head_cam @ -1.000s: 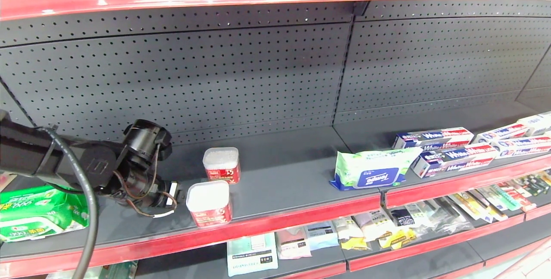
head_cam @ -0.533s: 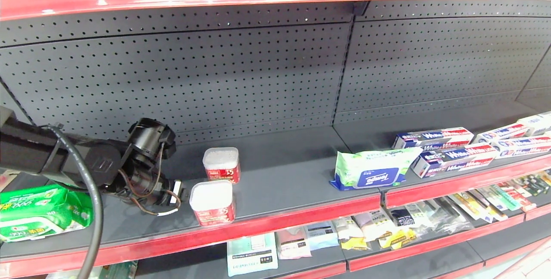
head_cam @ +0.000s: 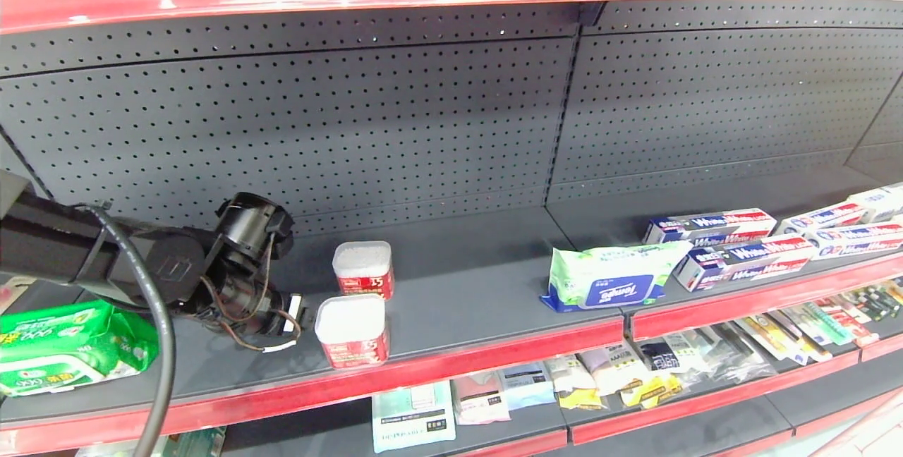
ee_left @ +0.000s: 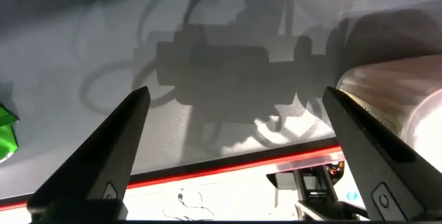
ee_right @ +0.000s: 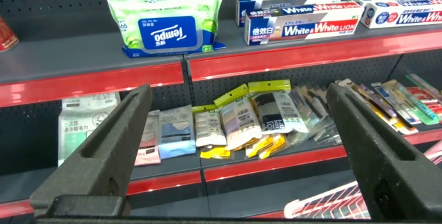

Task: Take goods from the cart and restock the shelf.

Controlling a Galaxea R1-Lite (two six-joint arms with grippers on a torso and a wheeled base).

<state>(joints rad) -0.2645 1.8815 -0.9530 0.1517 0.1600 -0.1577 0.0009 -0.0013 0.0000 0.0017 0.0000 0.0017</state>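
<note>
Two white-lidded tubs with red labels stand on the dark shelf board [head_cam: 465,288]: one near the front lip [head_cam: 353,330], one behind it [head_cam: 363,270]. My left gripper [head_cam: 302,312] lies low on the board just left of the front tub, right up against its side. In the left wrist view this gripper [ee_left: 235,96] is open with only bare board between its fingers, and the front tub [ee_left: 400,99] sits just outside one finger. My right gripper [ee_right: 239,89] is open and holds nothing, facing the lower shelves.
A green wipes pack [head_cam: 63,348] lies at the board's left end. To the right lie a light green wipes pack [head_cam: 610,277] and several toothpaste boxes [head_cam: 741,245]. The red front lip [head_cam: 494,355] runs along the board. Small sachets [head_cam: 564,379] fill the shelf below.
My left arm has slid a little to the right along the board, and the front tub has shifted slightly right with it. The back tub stays put.
</note>
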